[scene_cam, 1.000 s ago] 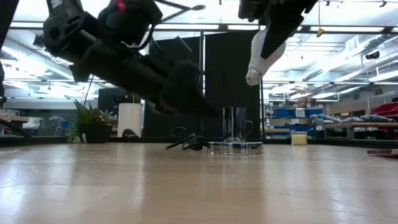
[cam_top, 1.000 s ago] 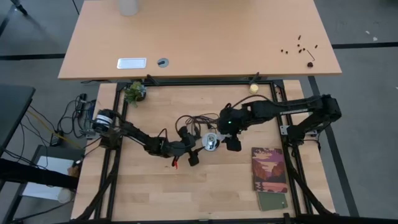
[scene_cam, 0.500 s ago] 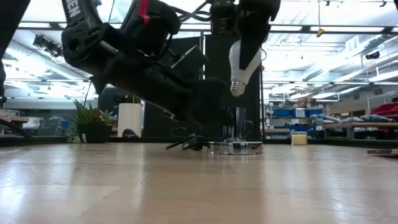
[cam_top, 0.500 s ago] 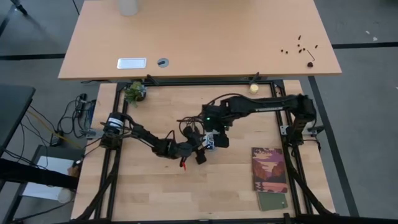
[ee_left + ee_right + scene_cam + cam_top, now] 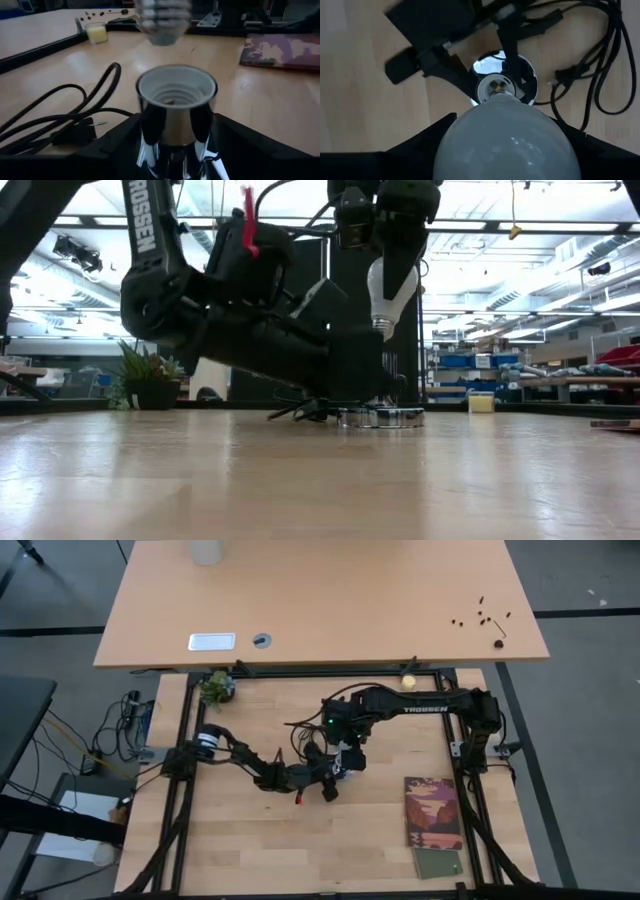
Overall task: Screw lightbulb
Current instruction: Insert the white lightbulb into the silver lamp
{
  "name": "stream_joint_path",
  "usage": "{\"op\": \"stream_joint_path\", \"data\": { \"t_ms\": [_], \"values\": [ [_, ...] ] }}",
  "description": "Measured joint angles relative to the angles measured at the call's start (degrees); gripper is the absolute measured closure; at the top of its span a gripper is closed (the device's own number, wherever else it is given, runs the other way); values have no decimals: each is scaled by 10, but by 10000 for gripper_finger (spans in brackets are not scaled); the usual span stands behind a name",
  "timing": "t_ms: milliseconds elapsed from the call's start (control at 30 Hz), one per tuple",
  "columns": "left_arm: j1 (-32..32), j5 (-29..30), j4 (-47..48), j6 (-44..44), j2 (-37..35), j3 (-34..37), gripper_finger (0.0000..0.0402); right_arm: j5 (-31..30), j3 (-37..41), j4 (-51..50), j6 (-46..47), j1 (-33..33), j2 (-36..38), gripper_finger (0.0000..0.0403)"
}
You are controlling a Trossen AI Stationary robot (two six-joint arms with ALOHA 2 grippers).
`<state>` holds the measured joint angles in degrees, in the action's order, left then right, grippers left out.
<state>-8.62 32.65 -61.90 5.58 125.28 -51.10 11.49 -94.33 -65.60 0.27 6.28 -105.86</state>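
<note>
Since a second ago the right gripper (image 5: pixel 392 250), clamped on the lightbulb (image 5: pixel 390 288), has swung base-down over the socket (image 5: pixel 176 112), which the left gripper (image 5: pixel 175 150) straddles with open jaws.

The right tool (image 5: pixel 392 255) has carried the lightbulb (image 5: pixel 391 292) over the socket (image 5: pixel 380 416).

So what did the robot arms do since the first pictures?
The right gripper carried the lightbulb sideways until it hangs base-down just above the socket. The left gripper slid in with its jaws open around the socket. The booklet stayed put.
</note>
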Motion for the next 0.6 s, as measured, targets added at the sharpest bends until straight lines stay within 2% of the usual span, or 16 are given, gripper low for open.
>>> {"op": "stream_joint_path", "data": {
  "t_ms": [133,300,433,600],
  "values": [
    [0,31,-11,-29,8,-3,164,2,3,-2,-3,-1,0,133],
    [0,33,-59,-80,8,-3,191,3,3,19,-3,-1,0,133],
    [0,32,-58,-70,8,-3,214,3,3,20,-3,-1,0,133],
    [0,31,-54,-66,8,-3,219,3,3,28,2,-1,0,133]
  ]
}}
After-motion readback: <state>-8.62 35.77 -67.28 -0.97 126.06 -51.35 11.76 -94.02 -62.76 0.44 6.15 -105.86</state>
